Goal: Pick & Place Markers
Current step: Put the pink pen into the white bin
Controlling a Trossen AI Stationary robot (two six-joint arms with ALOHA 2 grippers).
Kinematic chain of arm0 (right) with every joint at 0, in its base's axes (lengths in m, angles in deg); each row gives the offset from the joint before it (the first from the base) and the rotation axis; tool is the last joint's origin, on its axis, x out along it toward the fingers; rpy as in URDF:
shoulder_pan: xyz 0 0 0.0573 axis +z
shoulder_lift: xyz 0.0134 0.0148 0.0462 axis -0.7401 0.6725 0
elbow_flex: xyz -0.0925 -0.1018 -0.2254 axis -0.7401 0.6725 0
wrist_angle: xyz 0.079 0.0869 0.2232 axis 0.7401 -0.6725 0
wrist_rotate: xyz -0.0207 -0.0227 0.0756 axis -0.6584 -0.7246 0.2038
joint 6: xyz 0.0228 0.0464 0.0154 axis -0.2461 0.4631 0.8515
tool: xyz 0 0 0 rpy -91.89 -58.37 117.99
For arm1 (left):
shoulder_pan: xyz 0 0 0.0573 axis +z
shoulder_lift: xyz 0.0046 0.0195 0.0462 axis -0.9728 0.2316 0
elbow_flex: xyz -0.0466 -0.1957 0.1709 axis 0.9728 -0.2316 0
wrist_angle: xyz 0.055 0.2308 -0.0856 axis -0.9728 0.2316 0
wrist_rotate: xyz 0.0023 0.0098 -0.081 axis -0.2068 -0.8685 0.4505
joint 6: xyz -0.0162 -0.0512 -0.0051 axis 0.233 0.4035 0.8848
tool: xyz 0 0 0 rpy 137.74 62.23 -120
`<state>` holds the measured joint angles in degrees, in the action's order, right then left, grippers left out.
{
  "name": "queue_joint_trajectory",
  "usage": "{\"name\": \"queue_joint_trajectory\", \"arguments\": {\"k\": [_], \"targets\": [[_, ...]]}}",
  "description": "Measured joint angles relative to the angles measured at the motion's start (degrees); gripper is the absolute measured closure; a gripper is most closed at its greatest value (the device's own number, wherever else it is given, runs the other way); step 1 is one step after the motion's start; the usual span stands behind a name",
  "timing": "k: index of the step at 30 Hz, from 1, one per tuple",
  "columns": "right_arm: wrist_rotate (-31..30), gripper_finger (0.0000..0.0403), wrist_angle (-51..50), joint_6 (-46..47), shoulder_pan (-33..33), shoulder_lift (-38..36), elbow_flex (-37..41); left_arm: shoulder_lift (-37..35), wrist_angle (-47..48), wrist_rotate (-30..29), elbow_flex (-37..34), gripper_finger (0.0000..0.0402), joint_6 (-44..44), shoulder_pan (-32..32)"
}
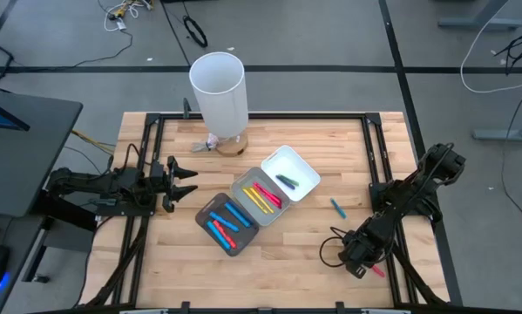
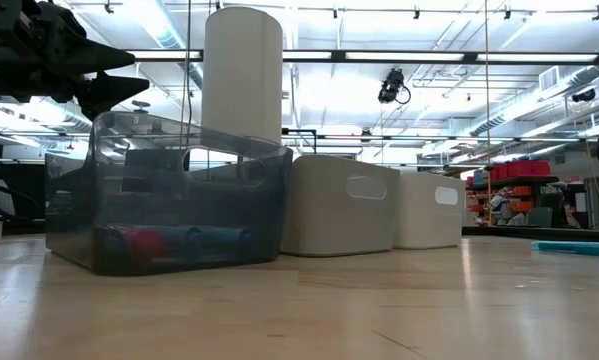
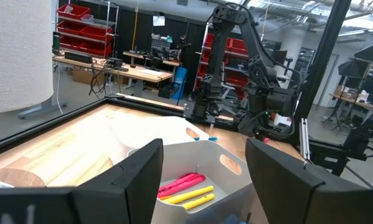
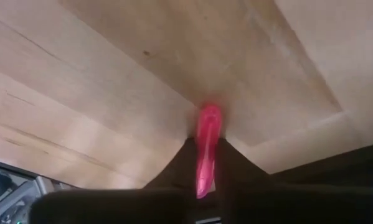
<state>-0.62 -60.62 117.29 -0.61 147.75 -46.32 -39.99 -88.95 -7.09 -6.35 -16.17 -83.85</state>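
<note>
My right gripper (image 1: pixel 366 264) points down at the table's near right part and is shut on a pink marker (image 4: pixel 206 146). One blue marker (image 1: pixel 337 207) lies loose on the wood, also seen low at the right in the low view (image 2: pixel 577 247). The dark tray (image 1: pixel 227 223) holds blue and red markers. The grey tray (image 1: pixel 259 197) holds yellow and pink ones. The white tray (image 1: pixel 288 172) holds a dark green one and a dark blue one. My left gripper (image 1: pixel 186 179) hovers open at the table's left, level, facing the trays. My right gripper pinches the pink marker (image 4: pixel 205 168) between its two fingers (image 4: pixel 180 162), coming from above and pointing down. The marker runs along the fingers and sticks out past their tips toward the wood (image 4: pixel 208 115). Whether that free end touches the table, I cannot tell.
A tall white cylinder (image 1: pixel 218 92) stands on a round wooden base at the table's far edge. The three trays sit in a diagonal row at the table's middle. A black frame (image 1: pixel 383 174) runs around the tabletop. Bare wood lies between the trays and my right arm.
</note>
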Motion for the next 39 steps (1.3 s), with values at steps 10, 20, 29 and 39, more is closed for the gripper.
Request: {"name": "queue_joint_trajectory", "arguments": {"k": [10, 20, 29, 39], "targets": [[-1.5, 0.0388, -3.21, -1.18, -0.8, -0.35, -1.9, 0.0, 0.0, 0.0, 0.0, 0.0168, -0.04, 0.0], [-3.98, 0.0388, -21.72, -8.73, -5.28, -3.85, -14.61, 0.0, 0.0, 0.0, 0.02, 0.0168, 0.01, 0.0], [-4.97, 0.0389, -37.33, -14.3, -8.51, -4.72, -26.78, -0.01, 0.0, 0.0, 0.02, 0.0168, 0.0, 0.0], [-7.83, 0.0389, -49.65, -17.11, -10.68, -4.79, -38.66, -0.01, 0.0, 0.02, 0.0, 0.0168, -0.03, 0.0]]}}
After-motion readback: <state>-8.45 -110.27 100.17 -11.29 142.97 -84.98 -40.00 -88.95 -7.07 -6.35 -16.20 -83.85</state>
